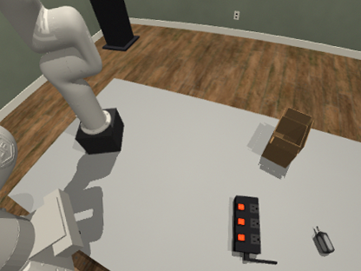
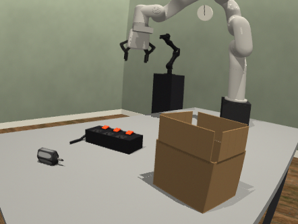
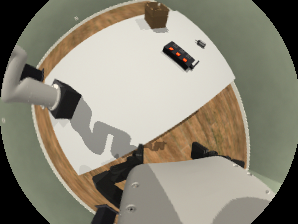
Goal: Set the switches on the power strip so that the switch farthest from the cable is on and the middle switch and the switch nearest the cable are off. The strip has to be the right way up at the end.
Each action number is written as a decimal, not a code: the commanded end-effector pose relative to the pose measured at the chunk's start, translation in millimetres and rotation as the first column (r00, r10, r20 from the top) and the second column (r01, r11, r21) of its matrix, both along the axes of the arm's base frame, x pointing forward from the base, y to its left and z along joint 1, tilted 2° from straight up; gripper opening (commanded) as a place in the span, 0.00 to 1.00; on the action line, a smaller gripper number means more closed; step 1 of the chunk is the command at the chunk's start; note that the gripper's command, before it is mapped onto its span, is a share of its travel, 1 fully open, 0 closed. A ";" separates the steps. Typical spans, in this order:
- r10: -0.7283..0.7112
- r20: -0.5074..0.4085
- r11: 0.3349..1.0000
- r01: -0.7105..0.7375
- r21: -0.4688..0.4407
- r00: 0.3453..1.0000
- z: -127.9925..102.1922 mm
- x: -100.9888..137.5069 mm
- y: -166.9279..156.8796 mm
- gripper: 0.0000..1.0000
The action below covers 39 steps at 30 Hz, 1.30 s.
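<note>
A black power strip (image 1: pixel 246 225) lies right way up near the front edge of the white table, with three orange-red switches in a row and its cable stub (image 1: pixel 260 261) at the near end. It also shows in the exterior view (image 2: pixel 114 137) and far off in the wrist view (image 3: pixel 180 54). I cannot tell which way each switch is set. My gripper (image 2: pixel 136 54) is open and empty, high in the air, far from the strip. In the top view only its body (image 1: pixel 58 227) shows at the lower left.
An open brown cardboard box (image 1: pixel 288 137) stands at the back right of the table, also in the exterior view (image 2: pixel 199 162). A small grey plug adapter (image 1: pixel 323 240) lies right of the strip. The arm's black base (image 1: pixel 100 132) stands at the left.
</note>
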<state>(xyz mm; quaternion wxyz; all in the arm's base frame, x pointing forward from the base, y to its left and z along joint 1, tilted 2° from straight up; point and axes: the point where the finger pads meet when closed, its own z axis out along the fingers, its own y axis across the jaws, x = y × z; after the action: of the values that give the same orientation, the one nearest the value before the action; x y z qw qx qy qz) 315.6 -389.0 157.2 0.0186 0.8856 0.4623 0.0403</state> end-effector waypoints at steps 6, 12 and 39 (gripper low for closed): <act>-0.159 -0.030 0.987 0.160 0.018 0.987 -23.4 76.6 16.5 1.00; -0.274 -0.044 0.961 0.275 0.028 0.961 -46.2 131.9 43.8 1.00; -0.571 -0.084 0.818 0.575 0.028 0.817 -126.3 264.4 167.4 1.00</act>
<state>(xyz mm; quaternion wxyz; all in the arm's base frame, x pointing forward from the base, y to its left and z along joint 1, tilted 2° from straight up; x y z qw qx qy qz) 564.9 -230.9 36.6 -0.0122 0.9811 0.1925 0.0177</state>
